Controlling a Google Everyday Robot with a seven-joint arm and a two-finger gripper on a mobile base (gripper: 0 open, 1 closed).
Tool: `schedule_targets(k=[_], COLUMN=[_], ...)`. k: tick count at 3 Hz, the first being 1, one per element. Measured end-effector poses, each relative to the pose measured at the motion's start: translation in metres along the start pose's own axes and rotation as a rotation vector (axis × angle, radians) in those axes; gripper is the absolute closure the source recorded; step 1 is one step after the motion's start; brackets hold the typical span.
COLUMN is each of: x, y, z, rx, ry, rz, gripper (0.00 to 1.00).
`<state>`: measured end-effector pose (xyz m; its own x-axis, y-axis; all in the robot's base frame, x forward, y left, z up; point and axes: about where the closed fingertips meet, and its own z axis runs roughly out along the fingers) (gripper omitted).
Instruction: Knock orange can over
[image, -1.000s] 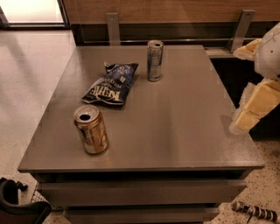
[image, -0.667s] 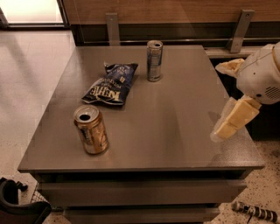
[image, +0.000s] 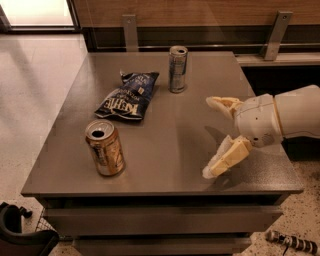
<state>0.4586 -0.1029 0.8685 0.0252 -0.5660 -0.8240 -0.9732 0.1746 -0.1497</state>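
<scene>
Table (image: 165, 135): big square grey-brown top with a matte metal look. It fills most of the view and sits on a pale speckled floor (image: 30, 100).

Robot arm (image: 290, 112): white, rounded plastic shell. It comes in from the right edge, over the right side of the table.

Claw (image: 207, 137): two cream-coloured fingers, spread wide apart and gripping nothing. One finger (image: 222, 104) points left, further back. The other finger (image: 226, 159) angles down-left toward the near right part of the table. Its tip is low over the surface; cannot tell if it touches. The claw opening faces left.

Chip bag (image: 127, 95): dark blue crinkled foil with white lettering. It lies flat on the left-centre of the table.

Orange can (image: 105, 148): golden-orange metal drink can with a silver top and dark label marks. It stands upright near the near left corner, just on the near side of the chip bag, not touching it. It is well apart from the claw, with bare table between them.

Silver-blue can (image: 177, 69): taller and slimmer, upright at the far centre, just right of the chip bag's far end.
</scene>
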Motion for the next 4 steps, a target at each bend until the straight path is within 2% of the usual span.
schedule_targets(k=[1, 2, 3, 4], x=[-0.03, -0.052, -0.052, -0.065], y=[0.008, 0.012, 0.012, 0.016], z=[0.025, 0.034, 0.034, 0.057], rx=[-0.048, -0.059, -0.059, -0.094], ry=[-0.221, -0.304, -0.304, -0.379], rz=[0.02, 0.041, 0.041, 0.051], gripper=[0.0, 0.0, 0.0, 0.0])
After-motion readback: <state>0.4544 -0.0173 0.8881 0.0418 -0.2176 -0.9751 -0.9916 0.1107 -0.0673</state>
